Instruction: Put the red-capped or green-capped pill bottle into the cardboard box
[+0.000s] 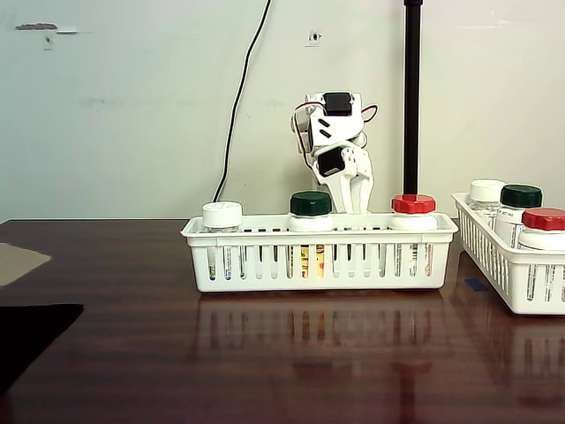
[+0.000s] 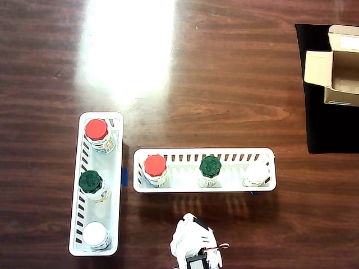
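Observation:
Three bottles stand in the white slotted basket (image 1: pixel 318 263) in front of the arm: a red-capped pill bottle (image 1: pixel 413 207) (image 2: pixel 155 166), a green-capped one (image 1: pixel 311 205) (image 2: pixel 210 166) and a white-capped one (image 1: pixel 222 215) (image 2: pixel 257 174). My gripper (image 1: pixel 355 207) hangs just behind this basket, between the green and red caps. It points down, shut and empty, on the folded white arm (image 2: pixel 192 242). The cardboard box (image 2: pixel 321 68) sits far off at the overhead view's top right, its flaps open, on a black mat (image 2: pixel 328 123).
A second white basket (image 2: pixel 78 185) (image 1: pixel 494 256) beside the first holds another red-capped (image 2: pixel 96 130), green-capped (image 2: pixel 90 181) and white-capped bottle (image 2: pixel 95 234). A black pole (image 1: pixel 411 106) and a cable (image 1: pixel 240 97) stand behind the arm. Bare dark wood table (image 2: pixel 213 84) lies between baskets and box.

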### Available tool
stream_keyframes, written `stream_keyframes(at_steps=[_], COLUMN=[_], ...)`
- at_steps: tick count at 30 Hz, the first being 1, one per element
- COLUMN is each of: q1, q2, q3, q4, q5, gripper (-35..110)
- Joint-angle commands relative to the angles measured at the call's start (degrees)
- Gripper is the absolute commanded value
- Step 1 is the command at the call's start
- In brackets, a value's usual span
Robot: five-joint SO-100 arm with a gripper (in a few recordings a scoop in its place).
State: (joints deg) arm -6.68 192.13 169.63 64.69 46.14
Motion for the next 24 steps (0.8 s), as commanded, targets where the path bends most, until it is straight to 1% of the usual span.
stream_keyframes(at_steps=[1, 12, 19, 24], q1=[18.0, 17.9, 17.8, 17.8], q2=[4.7, 4.7, 4.7, 4.7], q3=[0.0, 0.0, 0.0, -0.4], q4=[-12.0, -13.4, -17.8, -18.8], q5=[51.5, 50.6, 49.6, 51.4], gripper=[2, 2, 2, 3])
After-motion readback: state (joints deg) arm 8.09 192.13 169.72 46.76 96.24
